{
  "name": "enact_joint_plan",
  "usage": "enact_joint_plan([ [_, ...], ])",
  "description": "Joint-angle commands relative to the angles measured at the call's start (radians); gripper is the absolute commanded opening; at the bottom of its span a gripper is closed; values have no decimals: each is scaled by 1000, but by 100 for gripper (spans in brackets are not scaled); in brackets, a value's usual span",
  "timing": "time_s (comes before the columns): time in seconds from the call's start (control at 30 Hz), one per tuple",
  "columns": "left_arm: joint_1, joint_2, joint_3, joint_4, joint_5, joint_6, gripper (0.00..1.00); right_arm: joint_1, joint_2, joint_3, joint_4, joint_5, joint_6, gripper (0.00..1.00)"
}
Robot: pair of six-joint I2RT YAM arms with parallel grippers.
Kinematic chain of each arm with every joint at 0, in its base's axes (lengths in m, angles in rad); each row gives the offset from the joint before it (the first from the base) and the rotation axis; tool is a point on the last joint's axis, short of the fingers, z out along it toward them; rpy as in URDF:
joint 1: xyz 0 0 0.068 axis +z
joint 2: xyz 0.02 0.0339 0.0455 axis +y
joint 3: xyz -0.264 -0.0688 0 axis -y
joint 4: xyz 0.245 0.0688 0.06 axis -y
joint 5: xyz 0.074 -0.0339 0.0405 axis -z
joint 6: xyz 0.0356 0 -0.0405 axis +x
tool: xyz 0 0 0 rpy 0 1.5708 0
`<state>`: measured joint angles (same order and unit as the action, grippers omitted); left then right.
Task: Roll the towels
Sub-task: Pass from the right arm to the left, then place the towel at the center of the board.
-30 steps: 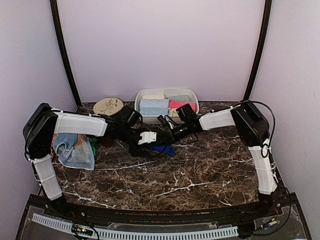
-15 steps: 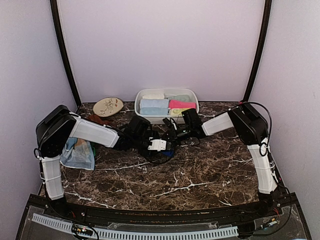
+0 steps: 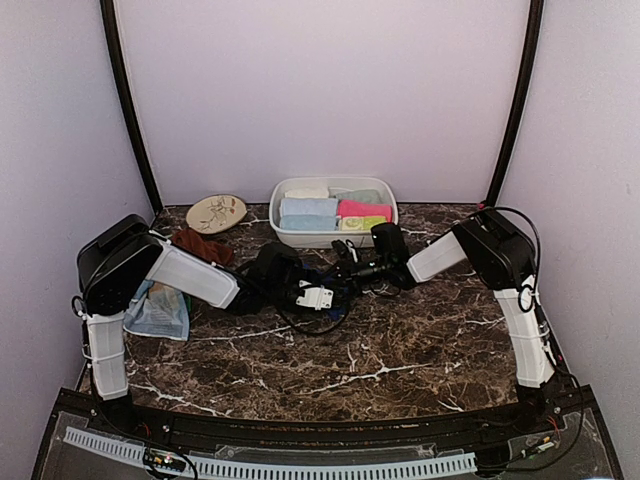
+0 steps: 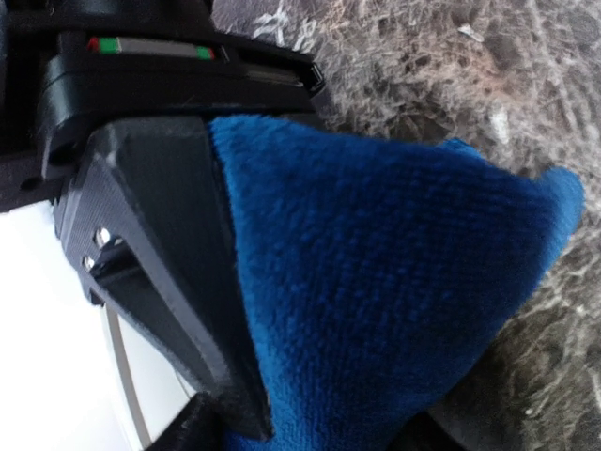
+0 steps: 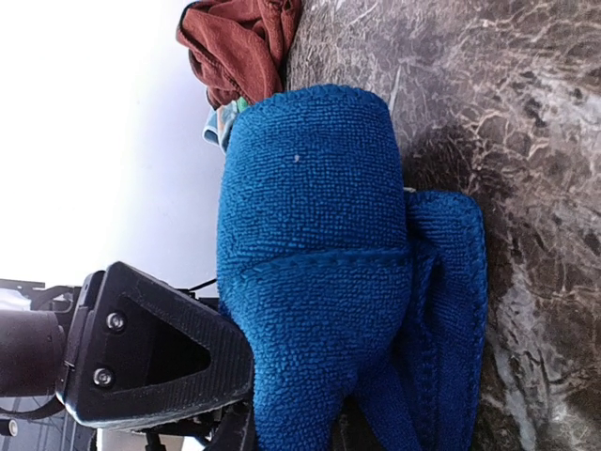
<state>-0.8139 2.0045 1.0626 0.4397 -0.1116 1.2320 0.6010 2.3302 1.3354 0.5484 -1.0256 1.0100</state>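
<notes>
Top view: your left gripper (image 3: 318, 296) has swung in to meet the right gripper (image 3: 352, 272) mid-table, so both now work one roll; the table (image 3: 400, 350) is open toward you, the tub (image 3: 392, 208) close behind. Left wrist: jaws narrowing beside the royal blue towel (image 4: 376, 310), grip unclear. Right wrist: fingers (image 5: 160, 366) pinch its rolled end narrowly.

Enclosure: plain pale lilac walls (image 3: 320, 90) at back and sides, two black curved poles (image 3: 125, 100) in the rear corners, a dark brown, white-veined marble-pattern surface (image 3: 400, 350), a white slotted strip (image 3: 270, 465) along the near edge, soft even light.
</notes>
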Motion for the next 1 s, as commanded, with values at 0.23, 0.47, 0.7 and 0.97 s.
enact_joint_plan([
  [0.23, 49, -104, -15, 121, -192, 82, 0, 51, -161, 40, -240, -123, -208, 30],
  [0.47, 156, -260, 90, -92, -170, -30, 0, -172, -322, 160, -681, 159, -511, 100],
  [0.7, 291, -201, 376, -320, -119, -171, 0, -297, -561, 166, -885, 649, -732, 100],
  [0.97, 298, 143, 823, -369, -110, -245, 0, -298, -840, -155, -730, 884, -779, 100],
])
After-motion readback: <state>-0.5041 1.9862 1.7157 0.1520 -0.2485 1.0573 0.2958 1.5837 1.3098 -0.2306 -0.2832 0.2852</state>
